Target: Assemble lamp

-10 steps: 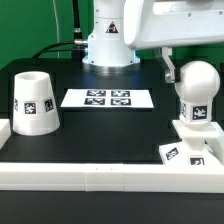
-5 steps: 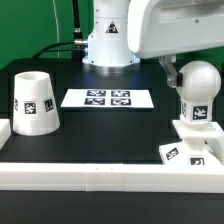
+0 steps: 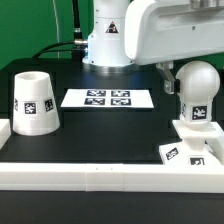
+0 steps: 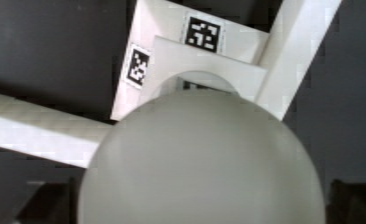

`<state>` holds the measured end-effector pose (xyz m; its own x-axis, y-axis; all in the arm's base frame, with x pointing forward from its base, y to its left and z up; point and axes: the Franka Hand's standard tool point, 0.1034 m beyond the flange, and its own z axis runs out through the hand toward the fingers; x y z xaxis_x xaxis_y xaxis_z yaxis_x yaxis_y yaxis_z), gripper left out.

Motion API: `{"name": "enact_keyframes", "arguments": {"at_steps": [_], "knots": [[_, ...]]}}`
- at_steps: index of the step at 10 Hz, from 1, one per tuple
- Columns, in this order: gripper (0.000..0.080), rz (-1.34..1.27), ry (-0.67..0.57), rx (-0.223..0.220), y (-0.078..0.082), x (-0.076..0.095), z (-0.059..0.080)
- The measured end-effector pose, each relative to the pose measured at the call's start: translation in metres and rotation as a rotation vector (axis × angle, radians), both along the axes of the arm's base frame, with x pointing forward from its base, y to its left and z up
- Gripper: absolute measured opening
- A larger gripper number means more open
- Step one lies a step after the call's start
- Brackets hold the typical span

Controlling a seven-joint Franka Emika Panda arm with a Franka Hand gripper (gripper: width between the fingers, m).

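Since the earlier frames the white arm (image 3: 160,35) had dropped a bit, so you now had it low over the bulb (image 3: 197,88). The bulb was smooth matte white plastic, egg-rounded on top, with a black-and-white square tag on its front, and it stood upright on the base (image 3: 186,146). The base was flat, square and white, with two square tags on its top near the front edge. The shade (image 3: 32,100), a white tapered cup, sat mouth-up well apart at the exterior view's left and showed three tags. The marker board (image 3: 108,98) lay flat between them with four tags. The tag patterns were too small to read. All of it rested on the black table (image 3: 110,135). In the wrist view the gripper (image 4: 185,203) looked spread, blurred dark shapes either side of the bulb, which filled most of that frame. From outside, one dark finger (image 3: 167,78) sat just beside the bulb's upper part on the exterior view's left, contact unclear.
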<state>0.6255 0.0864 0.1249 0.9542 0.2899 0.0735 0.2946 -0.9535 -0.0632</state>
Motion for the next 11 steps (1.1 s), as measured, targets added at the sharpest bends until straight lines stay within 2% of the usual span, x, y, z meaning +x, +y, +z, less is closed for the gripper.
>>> {"name": "enact_keyframes", "arguments": {"at_steps": [5, 11], "knots": [[0.0576, -0.029, 0.004, 0.003, 0.0005, -0.0001, -0.0002], [0.0578, -0.699, 0.059, 0.044, -0.004, 0.0009, -0.0014]]}}
